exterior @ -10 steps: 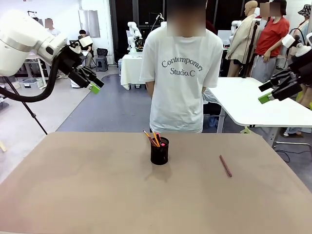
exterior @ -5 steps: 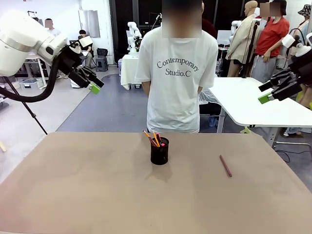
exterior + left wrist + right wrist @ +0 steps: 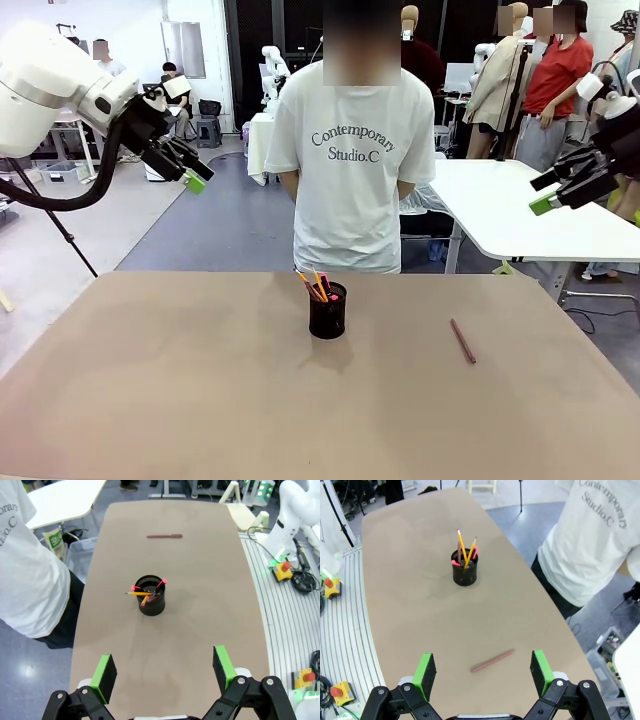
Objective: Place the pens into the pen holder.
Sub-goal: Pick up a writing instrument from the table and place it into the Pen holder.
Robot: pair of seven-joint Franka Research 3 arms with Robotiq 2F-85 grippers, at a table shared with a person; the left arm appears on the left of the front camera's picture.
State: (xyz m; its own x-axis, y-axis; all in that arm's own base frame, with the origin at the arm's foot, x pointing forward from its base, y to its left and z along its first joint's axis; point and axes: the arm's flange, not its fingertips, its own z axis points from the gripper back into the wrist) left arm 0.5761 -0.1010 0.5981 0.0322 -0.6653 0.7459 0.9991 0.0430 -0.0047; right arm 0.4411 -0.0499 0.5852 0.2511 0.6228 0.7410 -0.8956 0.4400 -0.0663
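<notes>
Person (image 3: 350,170) edged left, pen holder (image 3: 327,316) half-hiding pens (image 3: 316,284)

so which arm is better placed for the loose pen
Right, probably: the reddish-brown pen lies right of the pen holder, nearer the open right end effector than the left end effector.

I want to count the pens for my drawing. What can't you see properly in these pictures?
- Front view: lower parts of the pens in the pen holder, hidden by its wall.
- All views: how many pens stand in it; they overlap and are small.
- Front view: the hands of the person, hidden behind the back.
- Front view: which end of the loose reddish-brown pen is the tip; too small.
</notes>
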